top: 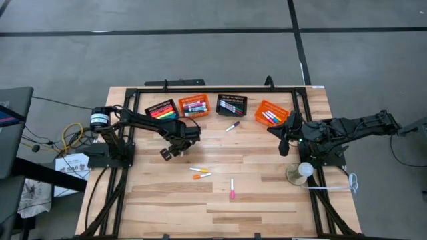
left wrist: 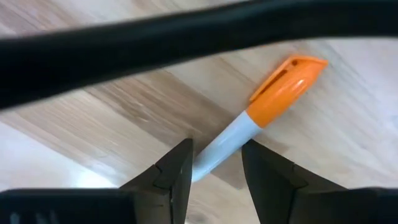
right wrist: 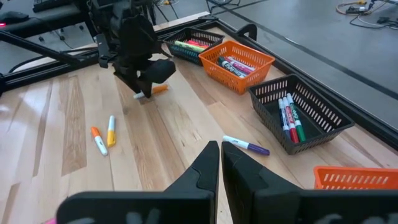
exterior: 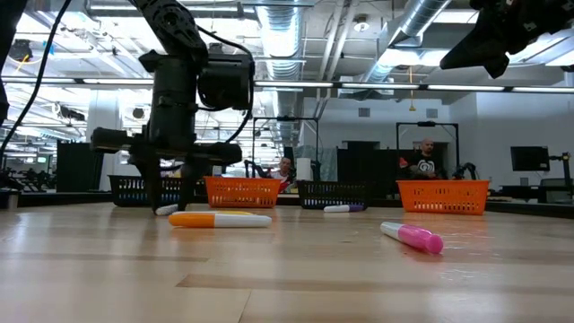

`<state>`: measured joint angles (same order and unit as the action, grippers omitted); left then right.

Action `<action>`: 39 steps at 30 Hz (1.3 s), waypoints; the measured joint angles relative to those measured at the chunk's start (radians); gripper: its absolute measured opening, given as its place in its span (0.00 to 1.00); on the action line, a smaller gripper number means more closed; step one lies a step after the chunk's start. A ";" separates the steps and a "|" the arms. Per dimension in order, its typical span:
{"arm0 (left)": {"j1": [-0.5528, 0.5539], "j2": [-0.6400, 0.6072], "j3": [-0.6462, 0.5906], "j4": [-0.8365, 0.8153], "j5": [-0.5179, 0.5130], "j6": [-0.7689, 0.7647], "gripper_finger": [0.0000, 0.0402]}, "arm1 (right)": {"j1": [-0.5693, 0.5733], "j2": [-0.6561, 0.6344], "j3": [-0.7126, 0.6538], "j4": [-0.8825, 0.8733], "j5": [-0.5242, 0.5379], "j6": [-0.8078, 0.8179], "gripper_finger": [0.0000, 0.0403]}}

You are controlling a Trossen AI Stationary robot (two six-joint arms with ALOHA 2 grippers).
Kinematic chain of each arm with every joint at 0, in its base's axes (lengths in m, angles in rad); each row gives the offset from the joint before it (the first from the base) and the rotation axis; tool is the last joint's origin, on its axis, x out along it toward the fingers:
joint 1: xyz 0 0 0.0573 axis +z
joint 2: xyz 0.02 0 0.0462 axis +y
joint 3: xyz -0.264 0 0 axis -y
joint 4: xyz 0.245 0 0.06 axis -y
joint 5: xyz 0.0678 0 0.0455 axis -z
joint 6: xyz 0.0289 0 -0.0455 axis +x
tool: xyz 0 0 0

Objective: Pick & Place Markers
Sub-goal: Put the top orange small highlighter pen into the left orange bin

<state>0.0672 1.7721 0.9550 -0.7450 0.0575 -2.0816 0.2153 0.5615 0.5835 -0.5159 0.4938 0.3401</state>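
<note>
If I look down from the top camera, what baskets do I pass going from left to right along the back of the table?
Black basket with bright markers → orange basket → second black basket → second orange basket, tilted, closest to the right arm.

The white end of the orange-capped marker (left wrist: pixel 267 118) goes down behind the left end effector (left wrist: pixel 216 171), so its tip cannot be seen in the left wrist view. From above, that marker is hidden under the arm. In the low view the right end effector (exterior: pixel 502 40) is cut off by the top edge. The far orange basket (right wrist: pixel 357 177) is cut off in the right wrist view. The pens in the baskets (top: pixel 194 105) look too small from above to count.
</note>
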 joint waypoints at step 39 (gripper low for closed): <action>-0.015 0.001 -0.004 0.010 -0.265 0.536 0.34 | -0.001 0.000 0.000 0.001 0.001 0.026 0.02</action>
<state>0.0526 1.7733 0.9512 -0.7349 -0.2072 -1.5451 0.2142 0.5615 0.5835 -0.5150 0.4950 0.3664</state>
